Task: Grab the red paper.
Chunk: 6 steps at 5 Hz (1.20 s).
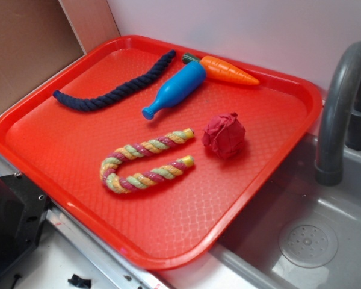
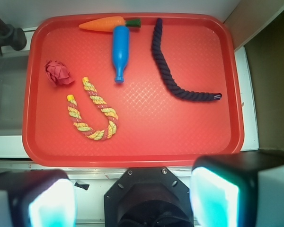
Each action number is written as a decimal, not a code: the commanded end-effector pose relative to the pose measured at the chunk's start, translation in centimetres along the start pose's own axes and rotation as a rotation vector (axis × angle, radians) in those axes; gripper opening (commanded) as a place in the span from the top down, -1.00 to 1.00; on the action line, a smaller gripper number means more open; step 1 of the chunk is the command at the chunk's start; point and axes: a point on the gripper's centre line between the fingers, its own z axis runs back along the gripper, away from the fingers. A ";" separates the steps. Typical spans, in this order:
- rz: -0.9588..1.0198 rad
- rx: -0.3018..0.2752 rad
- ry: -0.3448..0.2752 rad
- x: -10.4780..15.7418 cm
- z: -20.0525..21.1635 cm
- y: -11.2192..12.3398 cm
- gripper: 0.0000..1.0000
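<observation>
The red paper is a crumpled dark crimson ball lying on the orange-red tray, towards its right side in the exterior view. In the wrist view the red paper lies near the left edge of the tray. My gripper hangs high above the tray's near edge, well apart from the paper. It is open: its two fingers stand wide apart with nothing between them. The gripper does not show in the exterior view.
Also on the tray lie a multicoloured rope bent into a U, a blue toy bottle, an orange carrot and a dark blue rope. A grey sink with a faucet adjoins the tray's right side.
</observation>
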 end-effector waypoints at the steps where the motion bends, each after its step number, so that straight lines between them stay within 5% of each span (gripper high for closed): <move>1: 0.000 0.000 0.000 0.0 0.0 0.0 -1.00; 3: 0.245 -0.038 -0.156 0.9 -2.2 -2.1 -1.00; 4: 0.229 -0.093 -0.199 4.2 -5.0 -4.8 -1.00; 6: 0.112 -0.080 -0.243 9.4 -10.2 -9.0 -1.00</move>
